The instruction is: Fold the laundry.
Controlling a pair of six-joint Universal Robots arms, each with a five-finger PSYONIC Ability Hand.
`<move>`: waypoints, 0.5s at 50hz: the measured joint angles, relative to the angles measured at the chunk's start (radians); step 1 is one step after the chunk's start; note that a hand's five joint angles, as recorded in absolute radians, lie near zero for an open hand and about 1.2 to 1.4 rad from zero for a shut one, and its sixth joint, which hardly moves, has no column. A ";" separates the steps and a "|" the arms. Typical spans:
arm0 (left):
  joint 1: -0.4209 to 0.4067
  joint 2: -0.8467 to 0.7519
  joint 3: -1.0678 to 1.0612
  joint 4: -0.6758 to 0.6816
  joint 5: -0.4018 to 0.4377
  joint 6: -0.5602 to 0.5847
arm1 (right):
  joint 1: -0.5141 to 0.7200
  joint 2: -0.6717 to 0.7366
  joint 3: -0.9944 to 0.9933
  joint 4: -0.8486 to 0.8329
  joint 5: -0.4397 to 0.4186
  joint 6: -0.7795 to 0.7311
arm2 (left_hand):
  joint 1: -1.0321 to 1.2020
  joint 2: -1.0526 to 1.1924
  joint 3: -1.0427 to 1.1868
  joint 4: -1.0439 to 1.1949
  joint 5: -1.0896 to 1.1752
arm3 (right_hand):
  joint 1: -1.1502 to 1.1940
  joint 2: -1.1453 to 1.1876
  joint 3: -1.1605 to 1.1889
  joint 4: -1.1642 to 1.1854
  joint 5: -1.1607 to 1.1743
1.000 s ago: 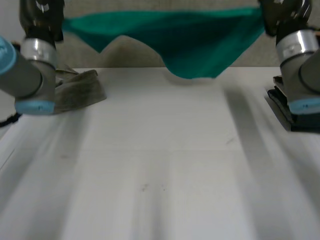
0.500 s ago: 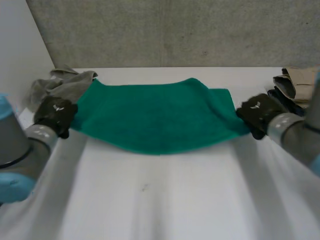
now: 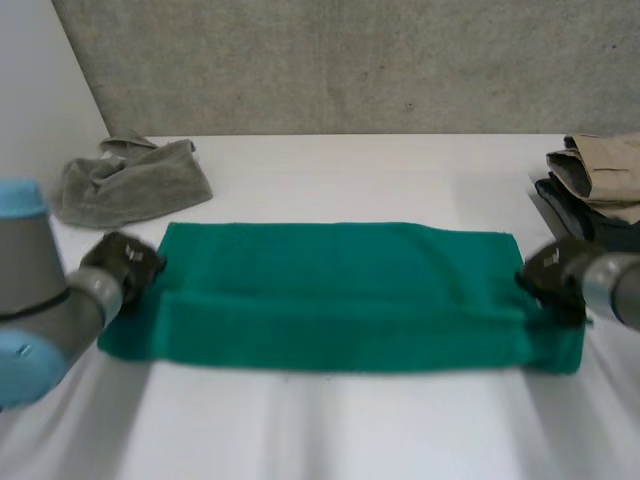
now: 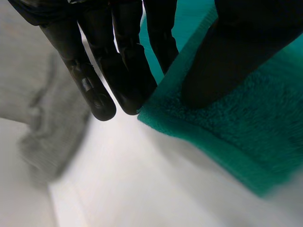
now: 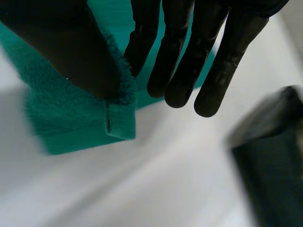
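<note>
The green towel (image 3: 340, 290) is being lowered by both hands onto the white table (image 3: 340, 430), with its long axis running from the robot's left to its right. A ridge along its length suggests it is already doubled once. The left hand (image 3: 125, 268) sits at the towel's left short end and the right hand (image 3: 548, 280) at its right short end, so each arm is beside its own end and neither has to cross over. In the left wrist view the thumb presses down on top of the corner while the nearly straight fingers reach past the hem, one of them slipping behind it, so the hand appears to pinch the edge. The right wrist view shows much the same: the thumb is on the pile and the straight, slightly spread fingers are just beyond the fringe, with the edge caught between them. The next fold would probably bring one short end over to the other along the long axis, or take the near long edge away from the robot. The crumpled grey cloth (image 3: 130, 180) beyond the left hand and the stack of folded clothes (image 3: 595, 180) beyond the right hand both lie apart from the towel.
</note>
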 measured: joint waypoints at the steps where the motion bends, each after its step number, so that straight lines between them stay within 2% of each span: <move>1: -0.005 -0.044 0.081 0.023 -0.008 -0.001 | 0.019 0.037 -0.076 -0.043 0.029 0.013 | 0.000 0.000 0.000 0.000 0.000 | 0.000 0.000 0.000 0.000 0.000; 4: -0.015 -0.112 0.262 0.081 -0.021 -0.005 | 0.054 0.084 -0.237 -0.154 0.075 0.043 | 0.000 0.000 0.000 0.000 0.000 | 0.000 0.000 0.000 0.000 0.000; 8: -0.025 -0.148 0.502 0.258 -0.030 -0.019 | 0.083 0.087 -0.425 -0.420 0.101 0.105 | 0.000 0.000 0.000 0.000 0.000 | 0.000 0.000 0.000 0.000 0.000; 11: -0.032 -0.139 0.611 0.457 -0.033 -0.053 | 0.087 0.044 -0.476 -0.691 0.093 0.157 | 0.000 0.000 0.000 0.000 0.000 | 0.000 0.000 0.000 0.000 0.000; 12: -0.032 -0.139 0.611 0.457 -0.033 -0.053 | 0.087 0.044 -0.476 -0.691 0.093 0.157 | 0.000 0.000 0.000 0.000 0.000 | 0.000 0.000 0.000 0.000 0.000; 13: -0.035 -0.128 0.642 0.552 -0.033 -0.077 | 0.087 0.022 -0.480 -0.814 0.086 0.176 | 0.000 0.000 0.000 0.000 0.000 | 0.000 0.000 0.000 0.000 0.000; 15: -0.036 -0.117 0.655 0.613 -0.034 -0.099 | 0.087 0.008 -0.477 -0.891 0.080 0.188 | 0.000 0.000 0.000 0.000 0.000 | 0.000 0.000 0.000 0.000 0.002; 19: -0.036 -0.098 0.647 0.663 -0.034 -0.140 | 0.087 -0.007 -0.456 -0.961 0.071 0.200 | 0.000 0.000 0.000 0.000 0.006 | 0.000 0.000 0.000 0.000 0.002; 25: -0.033 -0.089 0.544 0.627 -0.028 -0.169 | 0.086 0.005 -0.375 -0.920 0.064 0.205 | 0.000 0.001 0.000 0.000 0.006 | 0.000 0.000 0.000 0.000 0.002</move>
